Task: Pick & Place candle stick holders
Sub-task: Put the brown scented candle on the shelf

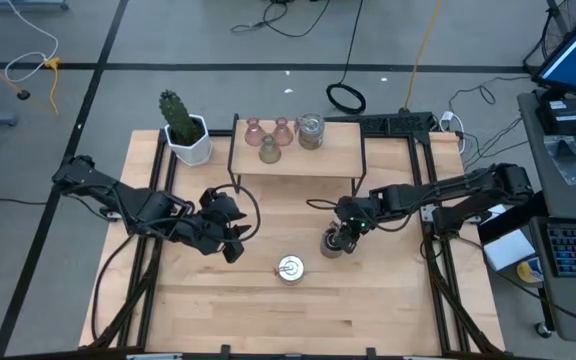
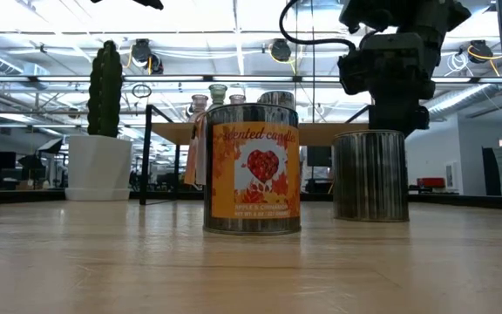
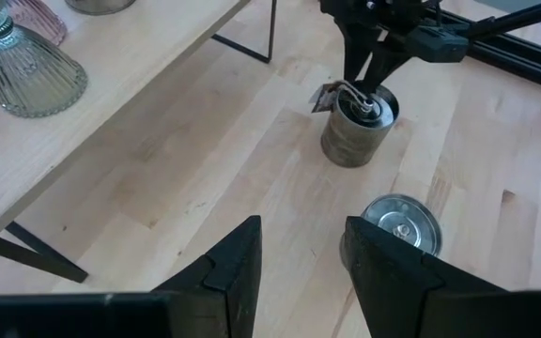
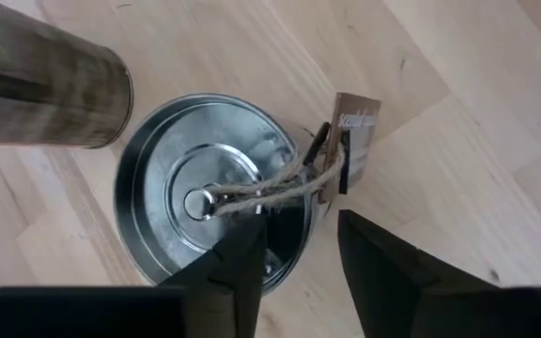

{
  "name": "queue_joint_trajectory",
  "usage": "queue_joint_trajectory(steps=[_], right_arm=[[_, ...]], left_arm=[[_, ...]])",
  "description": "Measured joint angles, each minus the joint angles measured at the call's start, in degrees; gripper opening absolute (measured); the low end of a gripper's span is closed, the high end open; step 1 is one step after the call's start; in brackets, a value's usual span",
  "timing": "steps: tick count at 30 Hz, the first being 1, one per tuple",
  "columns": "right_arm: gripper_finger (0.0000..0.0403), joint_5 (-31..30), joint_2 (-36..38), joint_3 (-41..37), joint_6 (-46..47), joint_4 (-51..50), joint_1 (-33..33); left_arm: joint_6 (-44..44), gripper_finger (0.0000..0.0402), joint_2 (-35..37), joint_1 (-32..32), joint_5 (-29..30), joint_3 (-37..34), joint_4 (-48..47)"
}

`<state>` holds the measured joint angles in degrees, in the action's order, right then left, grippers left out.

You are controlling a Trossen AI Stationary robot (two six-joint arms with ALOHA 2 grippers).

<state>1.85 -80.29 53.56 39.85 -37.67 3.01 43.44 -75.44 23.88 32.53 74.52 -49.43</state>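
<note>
A silvery-grey tin (image 1: 332, 243) with a twine loop and a paper tag (image 4: 353, 150) stands on the table right of centre. It also shows in the low view (image 2: 371, 174). My right gripper (image 4: 299, 268) is open and points down at the tin's top. One finger is over the lid (image 4: 205, 197) and the other is outside the rim. A second tin with an orange label (image 2: 253, 170) stands near the table's middle (image 1: 290, 268). My left gripper (image 3: 303, 253) is open and empty, left of this tin (image 1: 230, 238). My right gripper comes at the grey tin's top from above, one finger (image 4: 242, 268) over the lid near the rim (image 4: 285, 258) and one outside the wall. I cannot tell whether either finger touches it. The tin stands upright on the table.
A low wooden shelf (image 1: 298, 160) at the back centre carries two pinkish glass holders (image 1: 254, 130), an olive-green one (image 1: 269, 150) and a silvery jar (image 1: 310, 130). A white pot with a cactus (image 1: 186, 135) stands at the back left. Bare wood lies toward the near edge.
</note>
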Motion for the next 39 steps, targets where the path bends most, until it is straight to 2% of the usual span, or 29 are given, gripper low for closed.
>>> queue_joint_trajectory(steps=[4,11,19,27,39], right_arm=[[0.0096,0.0,0.0,0.0,-0.6,0.0,0.0],[0.0009,-0.6,-0.1,-0.1,-3.3,-0.3,0.0],[0.0003,-3.1,0.7,-0.1,-4.4,-1.5,0.0],[0.0001,2.0,3.7,1.6,-3.9,-5.0,-1.3],[0.0000,6.0,4.5,20.2,-10.6,-20.2,-6.5]], left_arm=[[0.0,0.0154,0.0,0.0,0.0,0.0,0.0],[0.0,0.0154,0.0,0.0,0.0,0.0,0.0],[-0.2,0.0154,0.0,0.0,0.0,0.0,0.0],[-0.3,0.0154,0.0,0.0,0.5,0.0,0.0],[-0.7,0.0154,0.0,0.0,1.0,0.0,0.0]])
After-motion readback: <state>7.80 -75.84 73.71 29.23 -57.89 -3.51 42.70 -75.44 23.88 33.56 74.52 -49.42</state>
